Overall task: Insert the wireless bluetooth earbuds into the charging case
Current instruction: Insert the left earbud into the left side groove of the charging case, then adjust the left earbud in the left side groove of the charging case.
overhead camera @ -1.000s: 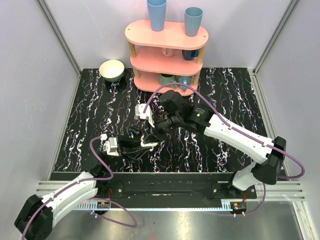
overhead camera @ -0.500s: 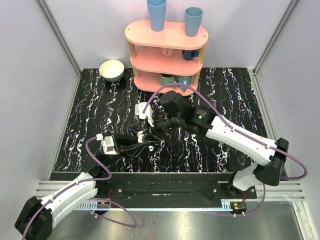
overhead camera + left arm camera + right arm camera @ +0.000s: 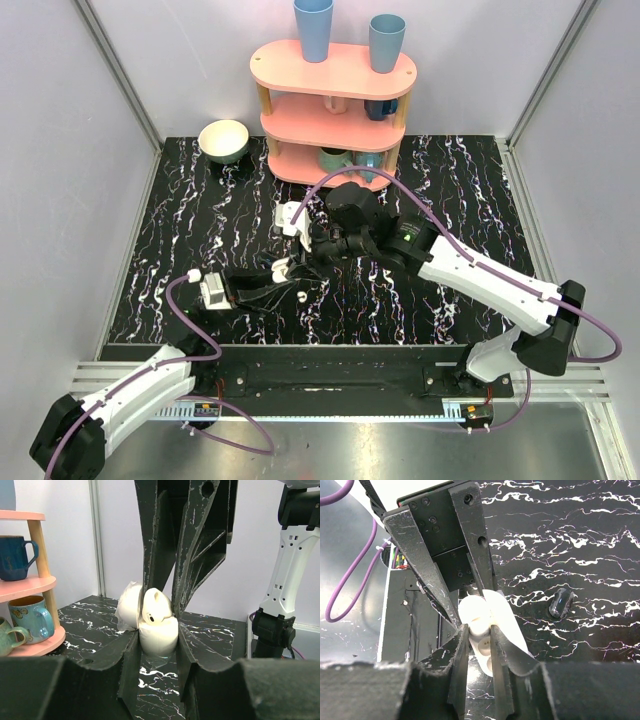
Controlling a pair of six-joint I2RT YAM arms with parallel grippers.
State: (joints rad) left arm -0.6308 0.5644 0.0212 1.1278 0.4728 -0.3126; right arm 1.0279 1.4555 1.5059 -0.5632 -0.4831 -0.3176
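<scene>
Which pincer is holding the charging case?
The left pincer: it clamps the open charging case at its base, while the right pincer pinches an earbud at its opening.

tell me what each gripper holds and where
Left gripper clamps the open case by the sides of its base. Right gripper pinches an earbud by its sides, at the case.

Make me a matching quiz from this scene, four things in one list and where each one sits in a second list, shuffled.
Things:
1 charging case
2 earbud
3 cream bowl
4 dark blue mug

Places:
A middle tier of the pink shelf
B between the right fingers
C back left of the table
D between the left fingers

Pairs: 1-D, 2-B, 3-C, 4-A
</scene>
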